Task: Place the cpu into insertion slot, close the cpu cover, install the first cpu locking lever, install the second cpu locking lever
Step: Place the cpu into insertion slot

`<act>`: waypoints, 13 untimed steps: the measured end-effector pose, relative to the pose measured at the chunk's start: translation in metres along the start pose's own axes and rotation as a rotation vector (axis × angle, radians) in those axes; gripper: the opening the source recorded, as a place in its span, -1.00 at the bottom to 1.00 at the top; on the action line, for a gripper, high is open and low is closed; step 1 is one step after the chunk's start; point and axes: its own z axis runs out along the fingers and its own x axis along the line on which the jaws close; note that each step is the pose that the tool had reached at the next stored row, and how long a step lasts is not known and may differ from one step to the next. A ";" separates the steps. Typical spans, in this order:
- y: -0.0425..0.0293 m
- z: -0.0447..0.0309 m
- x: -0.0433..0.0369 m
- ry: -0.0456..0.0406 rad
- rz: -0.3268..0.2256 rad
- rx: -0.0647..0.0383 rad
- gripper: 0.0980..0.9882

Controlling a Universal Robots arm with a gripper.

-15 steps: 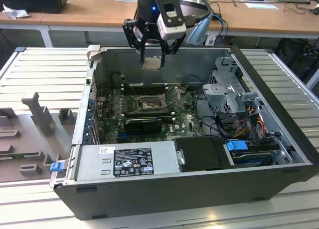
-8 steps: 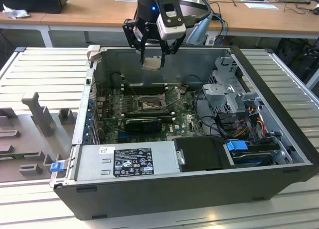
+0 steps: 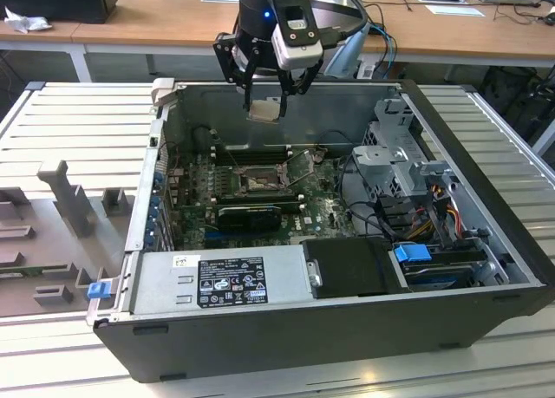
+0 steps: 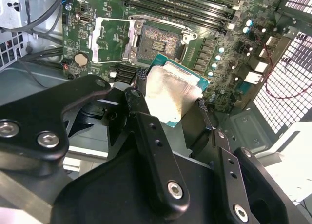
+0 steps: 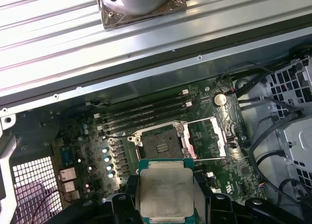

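Observation:
My gripper (image 3: pixel 265 110) hangs above the open computer case, shut on the cpu (image 3: pixel 264 111), a flat pale square chip with a green edge, seen as the cpu (image 4: pixel 171 91) and the cpu (image 5: pixel 165 191) in both wrist views. Below it on the green board lies the insertion slot (image 3: pixel 257 183), its brownish contact field bare, also the insertion slot (image 4: pixel 159 41) and the insertion slot (image 5: pixel 160 141). The cpu cover (image 3: pixel 299 166) stands swung open beside the socket, shown as the cpu cover (image 4: pixel 111 38) and the cpu cover (image 5: pixel 210 139). The chip is well above the socket, not touching it.
Long black memory slots (image 5: pixel 146 112) run beside the socket. A black card (image 3: pixel 250 216) sits in front of it. A power supply (image 3: pixel 221 281), drive cage (image 3: pixel 408 159) and cables (image 3: pixel 434 207) fill the case. A grey fixture (image 3: pixel 61 233) lies on the ribbed table at the exterior view's left.

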 end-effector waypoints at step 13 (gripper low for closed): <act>0.0000 0.0000 0.0001 -0.0015 0.017 0.000 -0.02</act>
